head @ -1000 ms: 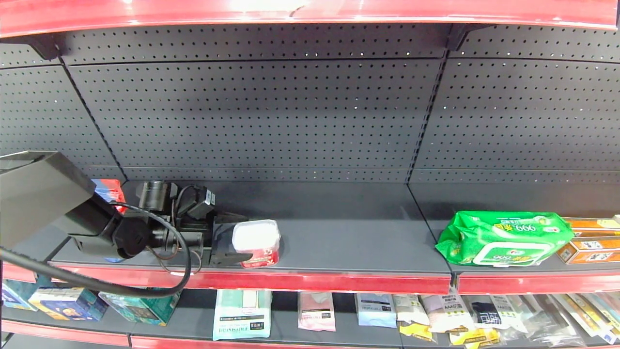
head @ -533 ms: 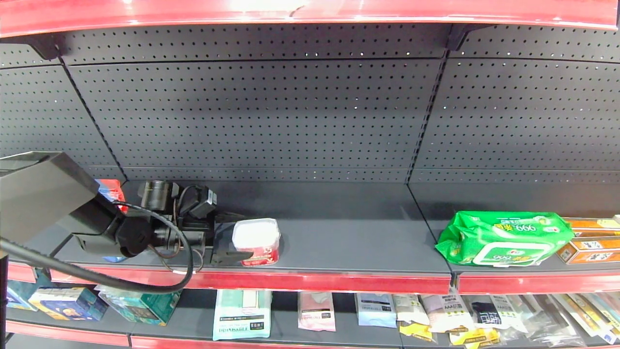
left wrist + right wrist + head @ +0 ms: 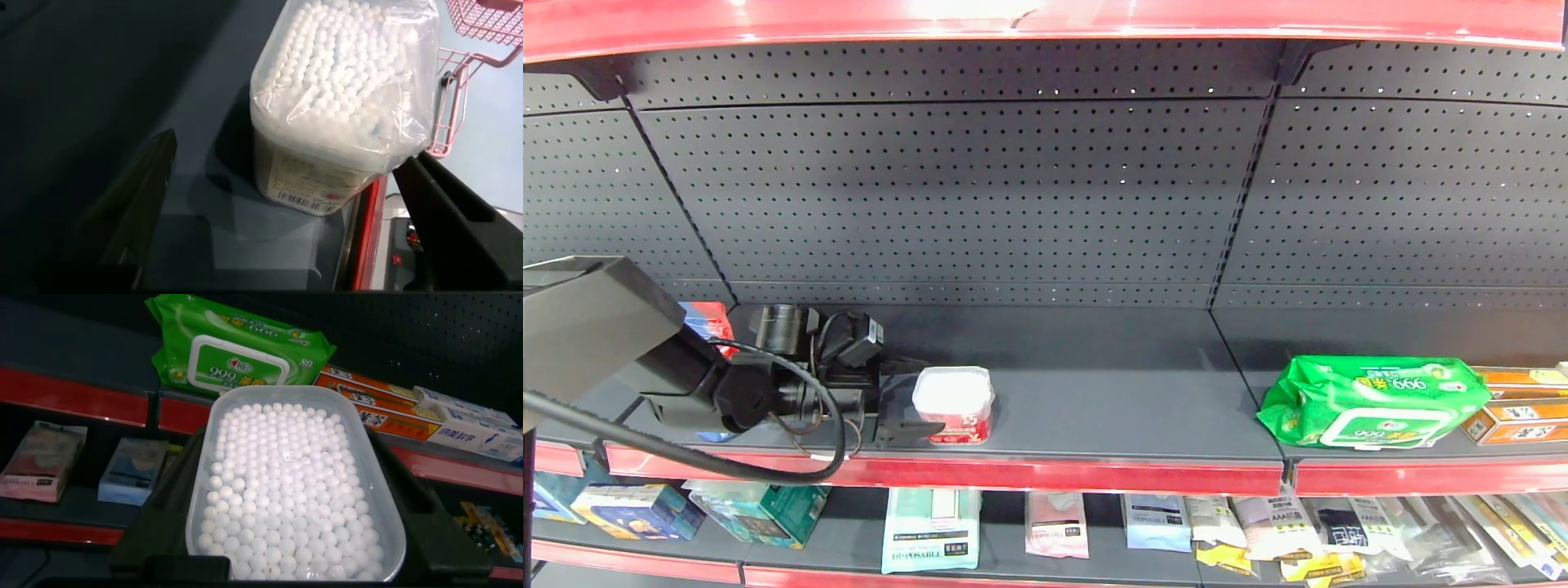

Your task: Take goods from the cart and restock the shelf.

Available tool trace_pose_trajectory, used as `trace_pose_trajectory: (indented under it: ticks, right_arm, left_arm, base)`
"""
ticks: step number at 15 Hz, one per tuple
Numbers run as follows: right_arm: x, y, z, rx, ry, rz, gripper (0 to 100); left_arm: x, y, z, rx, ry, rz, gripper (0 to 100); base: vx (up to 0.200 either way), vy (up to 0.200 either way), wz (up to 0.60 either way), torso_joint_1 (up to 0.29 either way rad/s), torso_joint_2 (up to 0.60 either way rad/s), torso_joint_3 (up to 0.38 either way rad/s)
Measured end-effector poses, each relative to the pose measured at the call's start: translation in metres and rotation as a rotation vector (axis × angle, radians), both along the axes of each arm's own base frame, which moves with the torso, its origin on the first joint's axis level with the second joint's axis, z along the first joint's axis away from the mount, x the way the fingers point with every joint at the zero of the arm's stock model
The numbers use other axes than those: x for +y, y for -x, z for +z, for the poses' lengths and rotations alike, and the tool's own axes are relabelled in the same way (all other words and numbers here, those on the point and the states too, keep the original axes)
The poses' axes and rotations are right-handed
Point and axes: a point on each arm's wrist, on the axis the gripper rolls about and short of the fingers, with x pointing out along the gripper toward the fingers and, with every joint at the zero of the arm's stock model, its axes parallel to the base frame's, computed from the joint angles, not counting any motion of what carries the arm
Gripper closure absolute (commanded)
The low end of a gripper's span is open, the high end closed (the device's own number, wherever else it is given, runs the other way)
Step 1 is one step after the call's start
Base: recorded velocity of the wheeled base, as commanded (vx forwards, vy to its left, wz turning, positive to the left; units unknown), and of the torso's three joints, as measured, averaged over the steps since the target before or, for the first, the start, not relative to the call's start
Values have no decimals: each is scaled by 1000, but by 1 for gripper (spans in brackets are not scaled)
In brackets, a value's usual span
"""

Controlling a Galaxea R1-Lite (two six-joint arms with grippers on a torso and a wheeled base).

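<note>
A clear tub of cotton swabs (image 3: 953,404) with a red label stands upright near the front edge of the dark middle shelf (image 3: 1111,392). My left gripper (image 3: 920,398) lies on that shelf just left of it, open, with a finger on each side of the tub (image 3: 343,114) and a gap to both. My right gripper (image 3: 290,445) is shut on a second swab tub (image 3: 294,498), held in the air in front of the shelves, lid towards the camera.
A green wet-wipes pack (image 3: 1372,400) and orange boxes (image 3: 1515,408) lie on the shelf to the right. A red box (image 3: 709,320) sits behind my left arm. Packets fill the lower shelf (image 3: 1062,527). A pink cart (image 3: 482,33) stands behind.
My left gripper has drawn back a little to the left, away from the tub on the shelf. The tub has shifted slightly back.
</note>
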Motion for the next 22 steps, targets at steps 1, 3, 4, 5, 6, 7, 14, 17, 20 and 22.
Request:
trace_pose_trajectory:
  ticks: [1,3,4,5,6,7,14,17,20,22]
  right_arm:
    - [0,0,0,1,0,0,100]
    - [0,0,0,1,-1,0,100]
    - [0,0,0,1,-1,0,100]
    - [0,0,0,2,-2,0,100]
    - [0,0,0,2,-3,0,100]
    - [0,0,0,2,-4,1,100]
    - [0,1,2,-14,-8,3,100]
    - [0,3,18,-49,-28,2,100]
    - [0,0,40,-59,-35,-10,100]
    - [-1,-6,54,-39,-39,-27,100]
  left_arm:
    - [0,1,0,2,3,-2,0]
    - [0,4,3,7,11,-8,0]
    - [0,7,7,15,23,-13,0]
    - [-1,13,13,26,40,-23,0]
    - [-1,18,19,34,57,-32,0]
    - [-2,22,25,40,68,-35,0]
    - [-5,44,89,14,92,65,0]
    - [1,36,121,-122,85,340,0]
    - [-9,39,141,-152,133,772,0]
    - [-25,51,153,-150,178,979,0]
  base:
    - [0,0,0,0,0,0]
    - [0,0,0,0,0,0]
    - [0,0,0,0,0,0]
    - [0,0,0,0,0,0]
    - [0,0,0,0,0,0]
    - [0,0,0,0,0,0]
    - [0,0,0,0,0,0]
    - [0,0,0,0,0,0]
    - [0,0,0,0,0,0]
    - [0,0,0,0,0,0]
